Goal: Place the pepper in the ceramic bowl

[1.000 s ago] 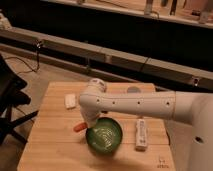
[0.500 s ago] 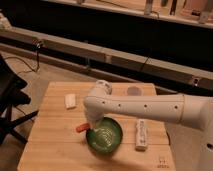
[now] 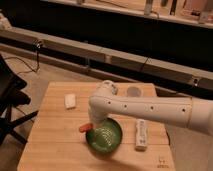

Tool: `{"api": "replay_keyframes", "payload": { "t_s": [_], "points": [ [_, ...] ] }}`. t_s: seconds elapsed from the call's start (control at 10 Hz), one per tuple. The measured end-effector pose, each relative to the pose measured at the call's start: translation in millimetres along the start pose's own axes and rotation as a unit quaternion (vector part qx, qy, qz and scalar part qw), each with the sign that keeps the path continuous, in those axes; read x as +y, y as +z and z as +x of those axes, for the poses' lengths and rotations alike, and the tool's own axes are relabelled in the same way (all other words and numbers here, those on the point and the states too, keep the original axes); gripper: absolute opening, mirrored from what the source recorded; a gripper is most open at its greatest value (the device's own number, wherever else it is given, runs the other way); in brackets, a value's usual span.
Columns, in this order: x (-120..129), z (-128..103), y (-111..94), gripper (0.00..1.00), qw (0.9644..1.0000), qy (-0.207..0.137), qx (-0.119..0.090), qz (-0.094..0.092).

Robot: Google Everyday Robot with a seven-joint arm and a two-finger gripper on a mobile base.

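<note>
The pepper (image 3: 85, 128) is a small orange-red tapered thing sticking out to the left from under the end of my white arm, just at the left rim of the ceramic bowl (image 3: 107, 139). The bowl is round, glossy green with lighter swirls, and stands at the front middle of the wooden table (image 3: 52, 145). My gripper (image 3: 93, 123) points down at the bowl's left rim, shut on the pepper, and is mostly hidden by the arm's thick wrist. The arm reaches in from the right and covers the bowl's back edge.
A small white object (image 3: 70, 101) lies at the table's back left. A white elongated object (image 3: 141, 134) lies just right of the bowl. A small round pale cup (image 3: 133, 92) stands at the back edge. A dark chair (image 3: 9, 102) stands left of the table.
The gripper and the pepper have moved a little to the right, from left of the bowl to its left rim. The bowl and other objects have not moved.
</note>
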Motion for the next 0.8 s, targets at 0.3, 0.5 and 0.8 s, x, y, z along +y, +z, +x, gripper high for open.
{"api": "replay_keyframes", "payload": {
  "t_s": [0.3, 0.5, 0.8],
  "points": [
    [2.3, 6.0, -4.7, 0.14, 0.9999, 0.005, -0.009, -0.002],
    [4.9, 6.8, -4.0, 0.31, 0.9999, 0.006, -0.013, -0.001],
    [9.4, 9.7, -4.2, 0.42, 0.9997, 0.008, -0.023, 0.001]
  ]
}}
